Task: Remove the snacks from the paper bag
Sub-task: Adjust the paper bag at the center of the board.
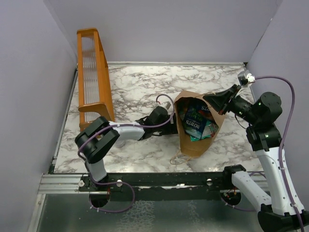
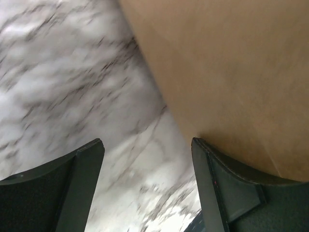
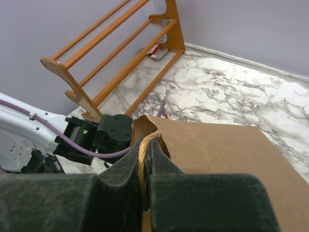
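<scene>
The brown paper bag point(image 1: 193, 145) lies on the marble table with its mouth open towards the front. Blue, teal and green snacks point(image 1: 195, 122) show inside the mouth. My right gripper point(image 1: 212, 101) is shut on the bag's far right rim. In the right wrist view the gripper point(image 3: 147, 145) pinches a twisted cord handle point(image 3: 143, 159) and the paper edge of the bag point(image 3: 217, 150). My left gripper point(image 1: 170, 124) is low beside the bag's left wall. In the left wrist view it point(image 2: 147, 145) is open and empty over marble, with its right finger point(image 2: 217, 183) against the bag wall point(image 2: 231, 72).
An orange wooden rack point(image 1: 91, 72) stands at the back left against the wall; it also shows in the right wrist view point(image 3: 120, 53). A loose cord handle point(image 1: 177, 157) lies on the table by the bag's near end. Grey walls enclose the table.
</scene>
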Controlling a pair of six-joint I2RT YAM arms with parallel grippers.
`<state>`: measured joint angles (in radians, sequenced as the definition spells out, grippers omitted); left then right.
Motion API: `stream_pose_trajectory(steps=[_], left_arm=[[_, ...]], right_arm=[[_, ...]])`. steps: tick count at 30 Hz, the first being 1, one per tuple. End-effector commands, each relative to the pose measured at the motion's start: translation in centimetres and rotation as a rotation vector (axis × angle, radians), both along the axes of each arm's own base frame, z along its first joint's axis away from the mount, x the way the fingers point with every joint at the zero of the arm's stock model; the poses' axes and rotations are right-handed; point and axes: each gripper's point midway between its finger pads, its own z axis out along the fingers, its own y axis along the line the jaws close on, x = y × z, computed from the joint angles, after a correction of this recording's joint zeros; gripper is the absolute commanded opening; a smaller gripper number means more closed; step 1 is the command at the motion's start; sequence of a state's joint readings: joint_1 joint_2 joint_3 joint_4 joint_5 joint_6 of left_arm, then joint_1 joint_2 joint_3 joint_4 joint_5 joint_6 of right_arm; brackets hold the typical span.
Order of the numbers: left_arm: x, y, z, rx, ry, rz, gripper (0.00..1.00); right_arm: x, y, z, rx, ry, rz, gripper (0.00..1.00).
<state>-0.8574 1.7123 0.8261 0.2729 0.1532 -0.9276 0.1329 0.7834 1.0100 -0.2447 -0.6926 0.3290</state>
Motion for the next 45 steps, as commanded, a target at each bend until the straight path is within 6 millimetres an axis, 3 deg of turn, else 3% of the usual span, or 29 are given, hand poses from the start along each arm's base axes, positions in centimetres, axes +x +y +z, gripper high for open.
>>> stream_pose_trajectory(steps=[1, 4, 7, 14, 17, 21, 24, 30, 33, 37, 41, 45], left_arm=[[2.7, -5.0, 3.5, -0.155, -0.058, -0.056, 0.75], [3.9, -6.9, 4.0, -0.2, -0.058, -0.073, 0.74], [5.3, -7.5, 4.1, -0.213, -0.064, -0.065, 0.74], [8.9, -4.7, 4.1, -0.217, -0.073, -0.007, 0.74], [9.2, -2.7, 4.7, -0.186, -0.118, 0.011, 0.74], [7.7, 1.0, 5.3, -0.078, -0.192, 0.033, 0.79], [5.6, 3.9, 6.9, -0.045, -0.237, 0.051, 0.8], [0.2, 8.6, 10.0, -0.077, -0.313, 0.068, 0.84], [-2.5, 8.9, 11.4, -0.095, -0.344, 0.035, 0.84], [-4.5, 7.8, 13.7, -0.124, -0.391, 0.017, 0.84], [-5.5, 5.4, 15.7, -0.178, -0.437, 0.002, 0.84], [-4.3, 4.5, 14.8, -0.083, -0.442, 0.035, 0.8]], right_arm=[[-0.3, -0.2, -0.9, 0.012, 0.027, -0.019, 0.01], [-0.3, -0.5, -1.3, 0.004, 0.031, -0.039, 0.01], [-0.3, -0.8, -1.7, -0.01, 0.035, -0.06, 0.01], [0.4, -0.7, -2.2, 0.003, 0.055, -0.062, 0.01], [0.6, -0.4, -2.1, 0.013, 0.059, -0.042, 0.01], [0.2, 0.9, -1.8, 0.018, 0.044, 0.061, 0.01], [-0.1, 1.8, -1.5, 0.026, 0.034, 0.139, 0.01], [-0.1, 2.9, -1.0, 0.069, 0.032, 0.228, 0.01], [0.2, 3.7, -0.7, 0.094, 0.038, 0.264, 0.01], [0.8, 5.3, -0.2, 0.107, 0.035, 0.287, 0.01], [1.2, 6.7, 0.0, 0.13, 0.049, 0.3, 0.01], [1.6, 6.9, 0.1, 0.149, 0.053, 0.292, 0.01]])
